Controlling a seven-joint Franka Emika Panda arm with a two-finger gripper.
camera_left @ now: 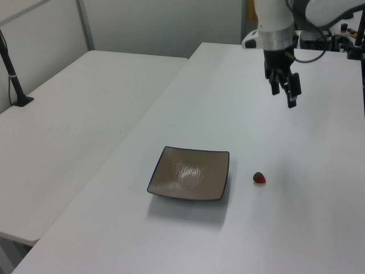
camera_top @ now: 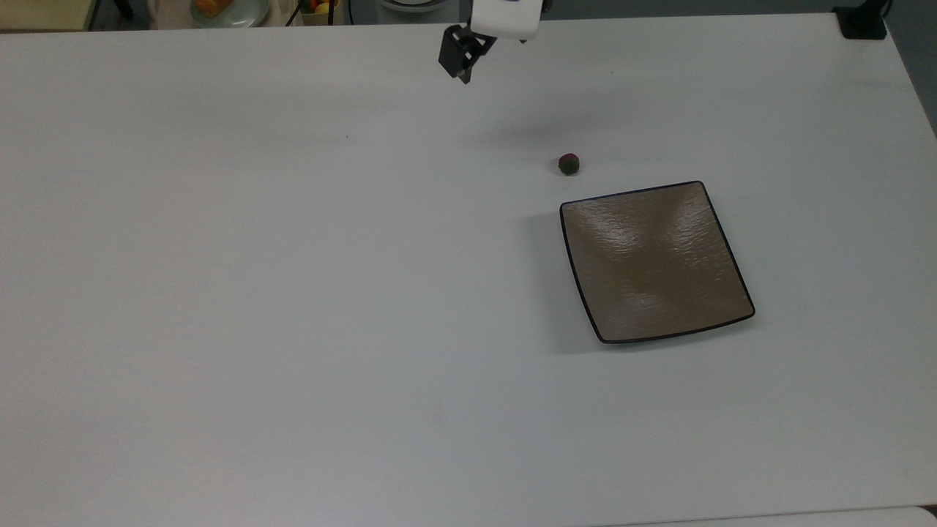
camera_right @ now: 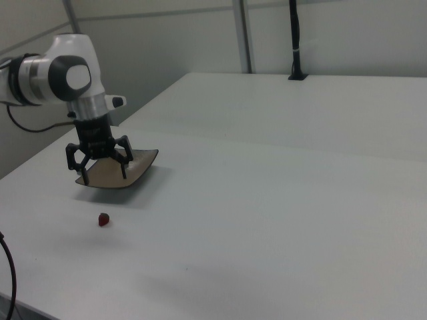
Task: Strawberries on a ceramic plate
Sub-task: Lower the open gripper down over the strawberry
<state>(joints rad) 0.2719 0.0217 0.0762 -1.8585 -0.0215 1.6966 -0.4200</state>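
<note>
A tiny dark red strawberry (camera_top: 569, 164) with a green cap lies on the white table, just beyond the far left corner of the ceramic plate (camera_top: 655, 262) in the top view. The plate is square, glossy tan-brown, black-rimmed and bare. The left view has the strawberry (camera_left: 259, 178) to the right of the plate (camera_left: 191, 173). My gripper (camera_left: 284, 98) hangs open in the air, well apart from the berry and empty. In the right view the gripper (camera_right: 105, 177) shows higher up in the picture than the strawberry (camera_right: 104, 219), its spread fingers covering part of the plate (camera_right: 140, 165).
A black clamp base (camera_top: 864, 22) sits at the table's far right corner in the top view. A dish with fruit (camera_top: 230, 11) stands beyond the far edge. A second white table (camera_left: 74, 114) with a black pole (camera_left: 14, 80) adjoins in the left view.
</note>
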